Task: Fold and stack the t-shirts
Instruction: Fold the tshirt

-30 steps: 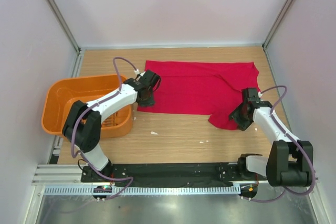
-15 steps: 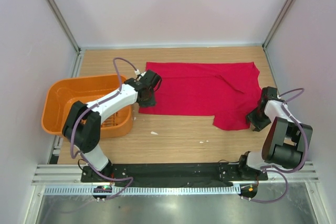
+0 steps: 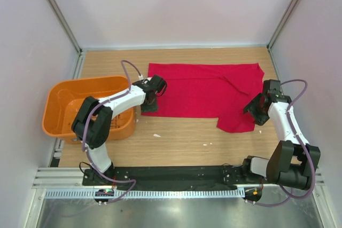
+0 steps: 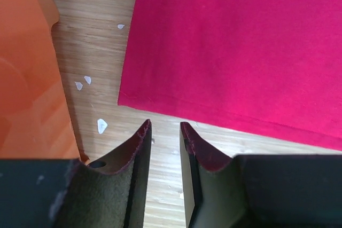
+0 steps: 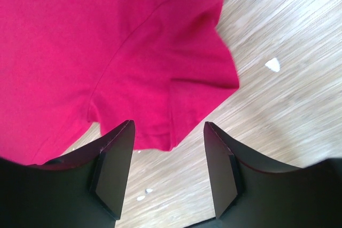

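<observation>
Top external — t-shirt point(image 3: 206, 92) edges apparently ungripped.

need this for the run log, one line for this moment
shirt spread out | left fingers ajar, empty, beside its hem | right fingers open, empty, by its sleeve

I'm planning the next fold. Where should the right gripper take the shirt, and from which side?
The sleeve, at its hemmed near edge, from the near right: it juts past the shirt body onto the table, directly ahead of the open right gripper.
</observation>
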Tool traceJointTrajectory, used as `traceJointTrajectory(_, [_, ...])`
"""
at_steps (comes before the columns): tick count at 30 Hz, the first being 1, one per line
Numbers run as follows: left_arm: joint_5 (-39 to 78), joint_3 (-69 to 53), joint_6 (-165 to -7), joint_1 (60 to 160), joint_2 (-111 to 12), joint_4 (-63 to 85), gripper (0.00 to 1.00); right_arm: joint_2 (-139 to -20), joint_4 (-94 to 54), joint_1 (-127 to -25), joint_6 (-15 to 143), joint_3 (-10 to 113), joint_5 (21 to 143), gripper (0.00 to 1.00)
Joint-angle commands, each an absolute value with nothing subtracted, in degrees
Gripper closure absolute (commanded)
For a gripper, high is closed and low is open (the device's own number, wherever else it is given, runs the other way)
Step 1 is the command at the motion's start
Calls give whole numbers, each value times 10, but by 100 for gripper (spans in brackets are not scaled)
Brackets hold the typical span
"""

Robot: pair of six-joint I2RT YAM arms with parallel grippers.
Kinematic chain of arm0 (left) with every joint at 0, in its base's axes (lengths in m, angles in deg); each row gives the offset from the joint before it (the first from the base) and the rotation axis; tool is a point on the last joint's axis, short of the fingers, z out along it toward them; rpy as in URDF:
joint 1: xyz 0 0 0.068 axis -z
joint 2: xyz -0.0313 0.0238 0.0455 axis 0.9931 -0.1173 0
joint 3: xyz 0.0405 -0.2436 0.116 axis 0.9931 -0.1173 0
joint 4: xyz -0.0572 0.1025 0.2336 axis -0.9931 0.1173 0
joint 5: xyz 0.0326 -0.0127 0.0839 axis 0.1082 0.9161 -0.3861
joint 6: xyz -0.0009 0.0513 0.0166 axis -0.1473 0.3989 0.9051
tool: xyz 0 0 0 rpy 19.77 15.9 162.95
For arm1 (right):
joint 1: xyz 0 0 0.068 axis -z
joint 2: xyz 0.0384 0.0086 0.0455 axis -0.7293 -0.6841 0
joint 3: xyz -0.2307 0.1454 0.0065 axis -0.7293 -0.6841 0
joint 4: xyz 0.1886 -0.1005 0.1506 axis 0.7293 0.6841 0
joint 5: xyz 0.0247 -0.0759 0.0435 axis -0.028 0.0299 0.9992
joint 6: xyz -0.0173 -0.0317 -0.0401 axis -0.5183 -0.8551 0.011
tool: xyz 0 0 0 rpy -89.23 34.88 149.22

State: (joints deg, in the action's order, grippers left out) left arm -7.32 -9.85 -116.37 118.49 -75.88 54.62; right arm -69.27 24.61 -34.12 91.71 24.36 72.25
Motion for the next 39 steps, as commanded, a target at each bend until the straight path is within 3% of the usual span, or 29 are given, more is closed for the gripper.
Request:
traceJointTrajectory(1, [-103, -100, -1163, 1181, -775, 549, 71, -674, 264, -356, 946, 250, 767, 39])
traceJointTrajectory(10, [-97, -86, -1152, 1179, -809, 522, 62, -659, 266, -402, 968, 244, 779, 39])
traceJointTrajectory(19, [-80, -97, -1140, 1166, -830, 501, 61, -657, 268, -404, 971, 239, 781, 40])
traceJointTrajectory(29, [-57, -86, -1159, 1171, -755, 544, 61, -663, 258, -404, 975, 231, 782, 39])
traceJointTrajectory(33, [-67, -66, -1150, 1170, -785, 555, 55, -664, 256, -404, 975, 227, 782, 39])
traceJointTrajectory(39, [-40, -71, -1145, 1154, -831, 532, 55, -665, 254, -404, 986, 219, 775, 39])
